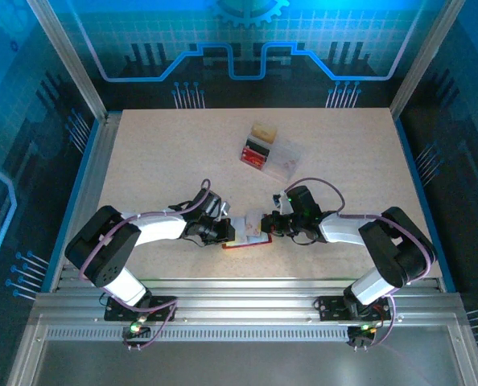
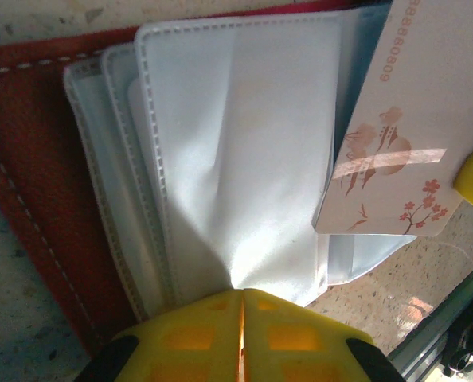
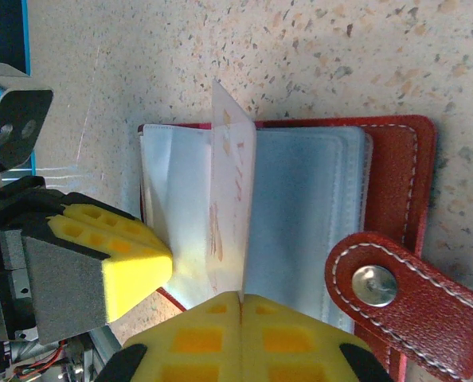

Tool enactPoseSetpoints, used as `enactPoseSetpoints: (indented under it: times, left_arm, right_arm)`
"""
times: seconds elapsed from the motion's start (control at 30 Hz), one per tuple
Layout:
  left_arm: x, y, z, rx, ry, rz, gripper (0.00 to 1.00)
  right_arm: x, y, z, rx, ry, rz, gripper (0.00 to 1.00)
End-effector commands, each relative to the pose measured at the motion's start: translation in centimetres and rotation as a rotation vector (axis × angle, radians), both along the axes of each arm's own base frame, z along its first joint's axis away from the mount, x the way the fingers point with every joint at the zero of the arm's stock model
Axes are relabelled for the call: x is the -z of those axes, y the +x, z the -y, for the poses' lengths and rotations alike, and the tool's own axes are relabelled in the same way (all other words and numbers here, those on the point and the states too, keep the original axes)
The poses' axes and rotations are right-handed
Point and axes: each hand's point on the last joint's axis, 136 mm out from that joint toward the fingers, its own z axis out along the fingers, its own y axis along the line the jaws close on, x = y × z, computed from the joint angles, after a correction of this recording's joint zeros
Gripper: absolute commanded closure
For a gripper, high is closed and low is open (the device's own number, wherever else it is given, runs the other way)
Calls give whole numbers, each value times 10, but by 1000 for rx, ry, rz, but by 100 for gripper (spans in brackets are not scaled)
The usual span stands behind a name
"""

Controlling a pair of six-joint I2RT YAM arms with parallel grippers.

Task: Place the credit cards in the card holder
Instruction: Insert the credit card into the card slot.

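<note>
Okay: right fingers (image 3: pixel 197 338) clamp credit card (image 3: pixel 232 199) edge-up over open card holder (image 3: pixel 396 183); left fingers (image 2: pixel 197 338) pinched shut on clear sleeve (image 2: pixel 244 159) just beside.

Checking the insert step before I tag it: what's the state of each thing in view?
card holder: open, lying flat.
snap tab: undone.
clear sleeve: pinched at its edge, creased.
left hand: shut on the clear sleeve.
credit card: on edge among the sleeves, not fully in.
right hand: shut on the credit card.
clear box: far back, lid state unclear.
</note>
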Motion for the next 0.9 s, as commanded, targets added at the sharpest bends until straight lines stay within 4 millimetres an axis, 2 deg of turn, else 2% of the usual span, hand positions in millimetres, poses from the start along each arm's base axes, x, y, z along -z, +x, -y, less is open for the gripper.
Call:
enactPoseSetpoints:
  times: [0.0, 0.37, 0.87]
  left_arm:
    - [20, -14, -20, -30, 82, -67, 91]
    - [21, -14, -21, -31, 84, -71, 91]
    - [21, -13, -21, -31, 86, -70, 91]
  right_arm:
    - [7, -5, 9, 2, -38, -10, 100]
    - [6, -5, 10, -2, -43, -2, 100]
    - [8, -4, -5, -31, -19, 7, 100]
